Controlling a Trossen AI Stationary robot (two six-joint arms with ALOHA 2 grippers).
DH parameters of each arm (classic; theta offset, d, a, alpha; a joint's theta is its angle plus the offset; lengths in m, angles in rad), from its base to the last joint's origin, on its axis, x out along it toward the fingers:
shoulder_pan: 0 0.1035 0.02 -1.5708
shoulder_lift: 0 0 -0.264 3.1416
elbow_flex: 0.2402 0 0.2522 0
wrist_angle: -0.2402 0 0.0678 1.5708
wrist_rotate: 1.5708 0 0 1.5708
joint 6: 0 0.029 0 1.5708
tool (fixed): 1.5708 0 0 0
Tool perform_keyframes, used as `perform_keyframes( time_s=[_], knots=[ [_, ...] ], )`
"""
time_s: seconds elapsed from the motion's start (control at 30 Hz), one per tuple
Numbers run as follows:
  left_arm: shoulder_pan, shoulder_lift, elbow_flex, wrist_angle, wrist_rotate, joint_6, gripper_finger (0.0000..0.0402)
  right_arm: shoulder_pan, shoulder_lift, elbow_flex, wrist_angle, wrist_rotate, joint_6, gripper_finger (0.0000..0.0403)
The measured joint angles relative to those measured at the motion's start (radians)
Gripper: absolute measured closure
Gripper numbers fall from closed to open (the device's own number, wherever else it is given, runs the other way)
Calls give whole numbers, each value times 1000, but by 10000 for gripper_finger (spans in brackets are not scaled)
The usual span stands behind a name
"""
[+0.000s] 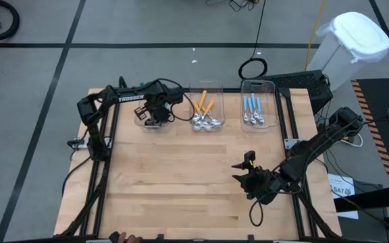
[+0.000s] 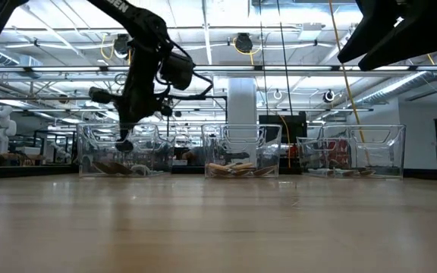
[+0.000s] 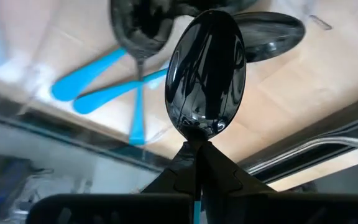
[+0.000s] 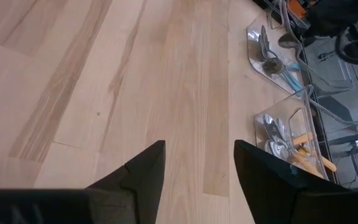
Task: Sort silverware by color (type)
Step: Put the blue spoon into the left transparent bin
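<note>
Three clear bins stand along the table's far edge. The left bin point(image 1: 147, 116) holds teal-handled spoons point(image 3: 104, 93) with black bowls. The middle bin point(image 1: 206, 111) holds orange-handled spoons, and the right bin point(image 1: 258, 108) holds light-blue-handled ones. My left gripper point(image 1: 155, 115) hangs over the left bin, its fingertips about level with the rim, shut on a black-bowled spoon point(image 3: 207, 68). My right gripper point(image 4: 197, 168) stands open above bare wood near the table's right side point(image 1: 243, 172), with nothing between its fingers. My left gripper pinches the spoon at its neck point(image 3: 197, 144), where the black bowl meets the teal handle, between its two fingertips point(image 3: 219, 168). The fingers slant steeply down from above and lie along the spoon. The bowl sticks out past the fingertips, over the spoons lying in the bin.
Bare wooden tabletop point(image 1: 181, 182) fills the middle and near side. A white lidded waste bin point(image 1: 356, 40) stands off the far right corner. A black cable loop point(image 1: 253, 67) and a dark device point(image 1: 299, 82) lie behind the right bin.
</note>
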Motion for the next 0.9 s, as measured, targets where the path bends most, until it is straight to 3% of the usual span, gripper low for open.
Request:
perform_keyframes(
  time_s=[0.43,0.9],
  knots=[
    [2,0,-96,83,18,37,396,0,0,0,6,0,0,216],
    [-17,0,-102,113,71,46,390,0,0,0,6,0,0,216]
  ],
)
